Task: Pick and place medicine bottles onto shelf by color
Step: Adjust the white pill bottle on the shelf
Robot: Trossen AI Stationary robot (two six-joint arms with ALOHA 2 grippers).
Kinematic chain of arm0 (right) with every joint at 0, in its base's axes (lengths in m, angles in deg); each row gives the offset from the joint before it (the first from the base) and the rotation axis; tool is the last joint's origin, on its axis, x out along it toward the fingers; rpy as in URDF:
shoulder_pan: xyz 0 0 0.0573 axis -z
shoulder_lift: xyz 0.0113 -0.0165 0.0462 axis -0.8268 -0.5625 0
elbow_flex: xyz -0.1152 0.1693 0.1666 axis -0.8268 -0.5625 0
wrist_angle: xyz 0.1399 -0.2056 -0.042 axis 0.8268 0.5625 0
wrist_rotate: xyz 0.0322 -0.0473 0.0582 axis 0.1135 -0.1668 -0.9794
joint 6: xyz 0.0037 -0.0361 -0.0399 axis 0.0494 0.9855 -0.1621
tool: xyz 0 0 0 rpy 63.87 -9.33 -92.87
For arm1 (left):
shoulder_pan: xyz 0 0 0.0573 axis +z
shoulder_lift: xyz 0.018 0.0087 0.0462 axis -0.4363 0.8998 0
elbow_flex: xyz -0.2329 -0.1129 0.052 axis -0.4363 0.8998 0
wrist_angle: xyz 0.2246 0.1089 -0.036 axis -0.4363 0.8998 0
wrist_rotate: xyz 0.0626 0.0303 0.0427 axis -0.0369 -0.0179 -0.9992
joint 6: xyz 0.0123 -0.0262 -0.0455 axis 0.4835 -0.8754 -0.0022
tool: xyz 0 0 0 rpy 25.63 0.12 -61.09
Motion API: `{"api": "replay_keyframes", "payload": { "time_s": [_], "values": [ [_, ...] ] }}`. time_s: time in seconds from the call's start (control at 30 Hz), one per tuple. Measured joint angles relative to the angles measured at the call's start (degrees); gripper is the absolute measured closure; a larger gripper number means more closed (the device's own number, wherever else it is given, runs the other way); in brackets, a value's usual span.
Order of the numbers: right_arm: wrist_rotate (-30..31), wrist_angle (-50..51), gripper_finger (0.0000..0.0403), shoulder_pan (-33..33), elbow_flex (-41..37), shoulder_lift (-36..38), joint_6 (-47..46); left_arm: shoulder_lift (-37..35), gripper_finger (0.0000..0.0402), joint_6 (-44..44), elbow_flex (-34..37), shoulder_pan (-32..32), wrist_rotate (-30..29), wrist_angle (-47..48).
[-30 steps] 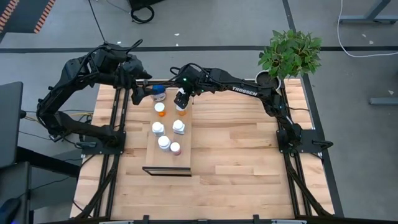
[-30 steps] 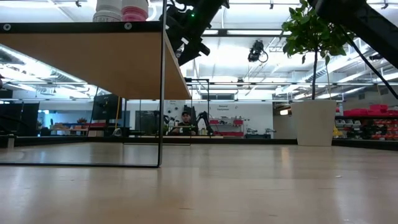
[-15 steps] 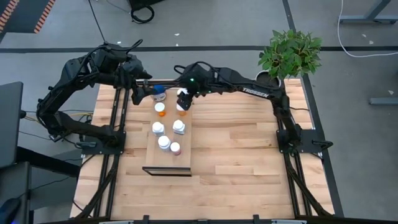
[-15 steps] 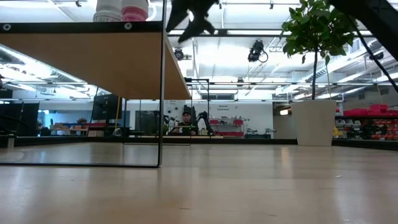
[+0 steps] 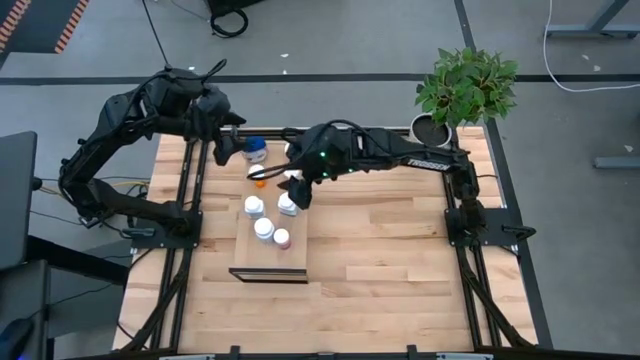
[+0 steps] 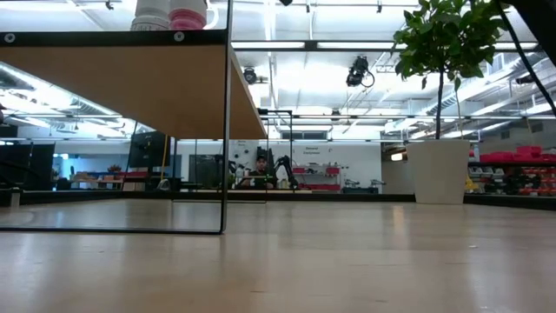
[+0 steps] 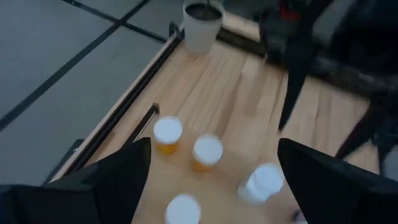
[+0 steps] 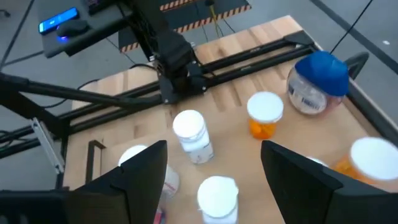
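The shelf (image 5: 296, 258) is a light-wood board raised on a dark frame. On it stand three white-capped orange bottles (image 8: 264, 113) (image 8: 370, 159), several white bottles (image 5: 254, 207) (image 5: 263, 229), a pink one (image 5: 282, 238) and a blue-capped bottle (image 5: 256, 150) at the far end. My right gripper (image 5: 298, 188) hovers open and empty above the orange and white bottles (image 8: 214, 149). My left gripper (image 5: 225, 147) is open and empty beside the blue bottle, to its left, above the shelf's far left corner (image 7: 214, 143).
A white plant pot (image 7: 202, 25) with a green plant (image 5: 468, 82) stands at the far right corner. Dark rails (image 5: 190, 200) run along both table sides. Bare tabletop (image 5: 400, 250) lies right of and nearer than the shelf. The low view shows the shelf's underside (image 6: 130, 87).
My right gripper has risen out of the low view and shifted toward the table's near edge, from over the far orange bottle to over the white ones. The bottles stand where they were.
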State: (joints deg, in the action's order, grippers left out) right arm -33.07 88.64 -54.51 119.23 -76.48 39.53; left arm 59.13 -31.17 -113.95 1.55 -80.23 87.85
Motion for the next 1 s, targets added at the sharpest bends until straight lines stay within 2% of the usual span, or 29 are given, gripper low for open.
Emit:
{"api": "replay_keyframes", "payload": {
  "time_s": [0.4,0.6,0.77,1.0],
  "values": [
    [-1.1,3.9,0.0136,0.3,0.0,3.7,-0.6,0.1,0.0047,-18.3,0.0,0.0,0.0,-9.5],
    [7.0,5.9,0.0136,2.6,0.0,7.2,-0.4,0.4,0.0047,-16.2,0.0,0.0,-0.8,-14.1],
    [15.3,5.8,0.0136,6.2,0.0,9.5,-2.4,0.5,0.0047,-10.9,0.0,0.0,-1.1,-12.4],
    [15.1,10.7,0.0136,10.0,0.0,9.9,-3.6,0.9,0.0047,-15.8,0.0,-0.1,-2.3,-9.5]
  ]
}}
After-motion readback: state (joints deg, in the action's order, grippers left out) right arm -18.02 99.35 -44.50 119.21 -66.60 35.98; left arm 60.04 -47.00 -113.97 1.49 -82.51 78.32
